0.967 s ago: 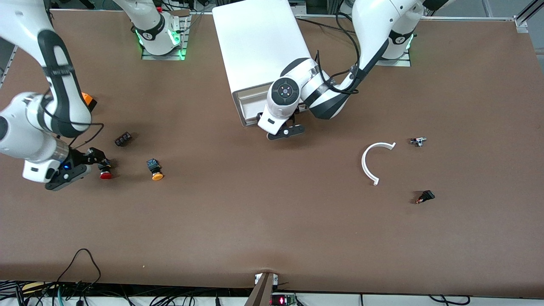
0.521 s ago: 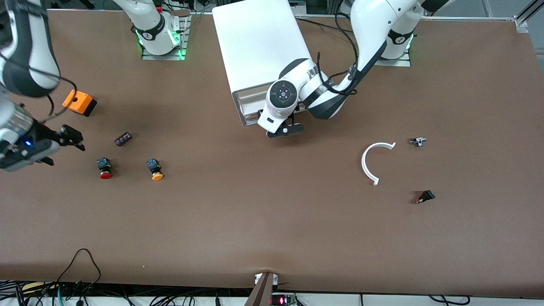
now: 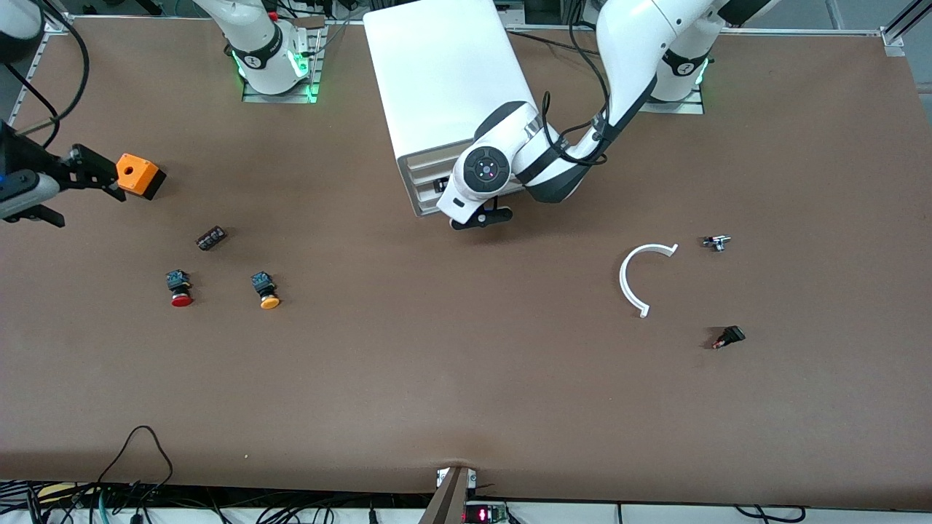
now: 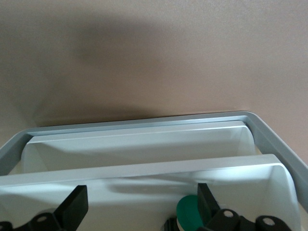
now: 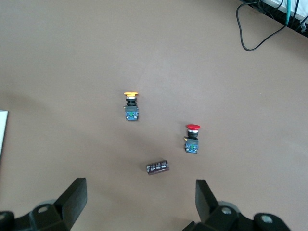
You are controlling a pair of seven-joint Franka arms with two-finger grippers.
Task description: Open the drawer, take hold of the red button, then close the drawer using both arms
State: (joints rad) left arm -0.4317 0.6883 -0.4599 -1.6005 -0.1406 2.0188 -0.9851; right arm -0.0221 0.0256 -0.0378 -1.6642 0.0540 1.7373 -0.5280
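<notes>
The red-capped button [image 3: 180,289] stands alone on the table near the right arm's end, also in the right wrist view [image 5: 192,138]. My right gripper [image 3: 79,198] hangs open in the air beside the orange box [image 3: 137,175], with nothing between its fingers [image 5: 72,197]. The white cabinet [image 3: 440,80] stands mid-table between the bases. One drawer [image 3: 424,182] sticks out a little from its front. My left gripper [image 3: 478,217] is at that front, open, its fingers [image 4: 74,209] over an open drawer [image 4: 144,175]. A green-capped part [image 4: 188,215] lies inside.
An orange-capped button [image 3: 266,290] and a small black part [image 3: 210,238] lie near the red one. A white curved strip [image 3: 635,278] and two small dark parts [image 3: 717,242] [image 3: 729,336] lie toward the left arm's end.
My right gripper has drawn away from the red button, risen, and moved toward the orange box; the button stayed on the table. My left gripper has shifted slightly toward the cabinet.
</notes>
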